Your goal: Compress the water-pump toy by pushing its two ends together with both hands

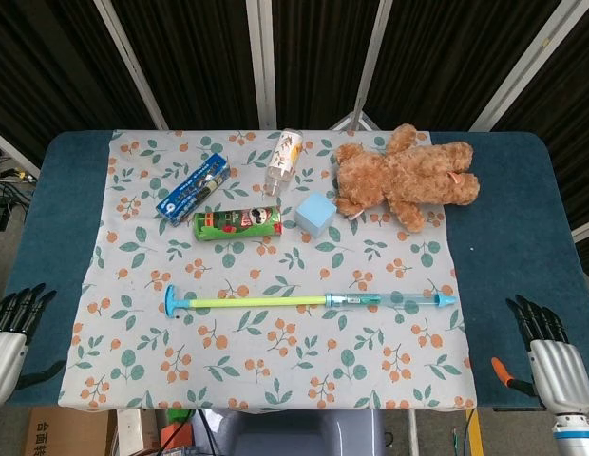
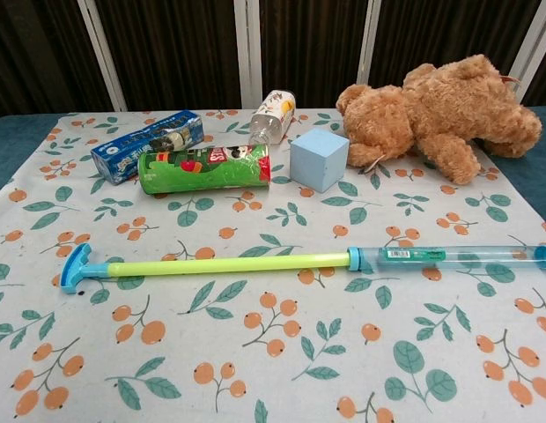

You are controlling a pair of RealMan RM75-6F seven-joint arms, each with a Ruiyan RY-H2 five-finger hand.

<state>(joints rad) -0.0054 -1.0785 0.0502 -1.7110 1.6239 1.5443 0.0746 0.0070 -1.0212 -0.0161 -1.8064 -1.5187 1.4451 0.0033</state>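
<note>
Resting off the near corners of the table (image 1: 522,237), both hands hold nothing; the left hand (image 1: 11,328) sits at the near-left edge with its dark fingers apart and pointing toward the far side, and the right hand (image 1: 551,356) mirrors it at the near-right edge, fingers likewise spread; neither touches the floral cloth (image 1: 275,370), and neither appears in the chest view. Between them, well apart from each, the water-pump toy (image 1: 309,302) lies flat across the near part of the cloth, fully drawn out; its blue T-handle (image 2: 75,268) points to the left hand's side, the yellow-green rod (image 2: 229,263) runs to the clear barrel (image 2: 449,257), whose tip points to the right hand's side. Further back lie a green snack can (image 2: 205,168) on its side, a blue box (image 2: 148,144) just behind it to the left, a small bottle (image 2: 271,115) lying down, a pale blue cube (image 2: 319,160), and a brown teddy bear (image 2: 440,119) at the far right.
</note>
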